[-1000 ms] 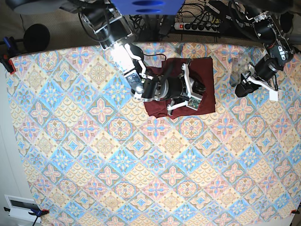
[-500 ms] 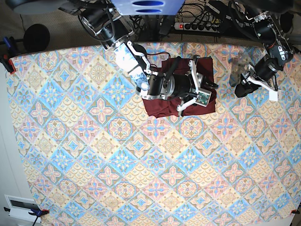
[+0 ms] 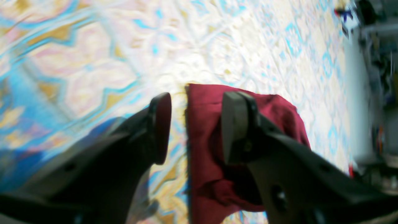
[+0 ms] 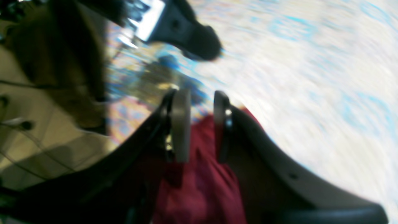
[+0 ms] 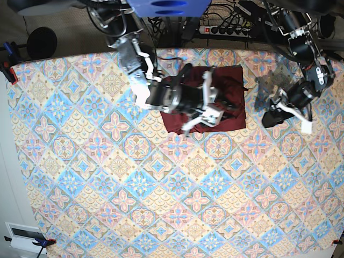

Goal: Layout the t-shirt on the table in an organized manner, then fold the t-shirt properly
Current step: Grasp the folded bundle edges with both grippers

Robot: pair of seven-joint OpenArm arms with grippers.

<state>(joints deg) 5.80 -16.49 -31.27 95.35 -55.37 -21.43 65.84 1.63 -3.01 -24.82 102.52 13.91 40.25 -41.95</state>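
Right hand (image 4: 199,130) sits over the t-shirt (image 5: 234,115), fingers (image 4: 180,127) parted a little with maroon cloth showing in the gap. The wrist view is blurred, so whether the pads actually pinch the fabric can't be told. Left hand (image 3: 192,127) is off to the shirt's side above the bare bench (image 5: 161,204), fingers (image 3: 160,124) partly open, holding nothing; the shirt's edge only shows through the gap. T-shirt lies near the far edge of the bench, roughly mid-width, as a compact dark maroon rectangle, rumpled and creased on top, partly covered by the right arm. No sleeves visible.
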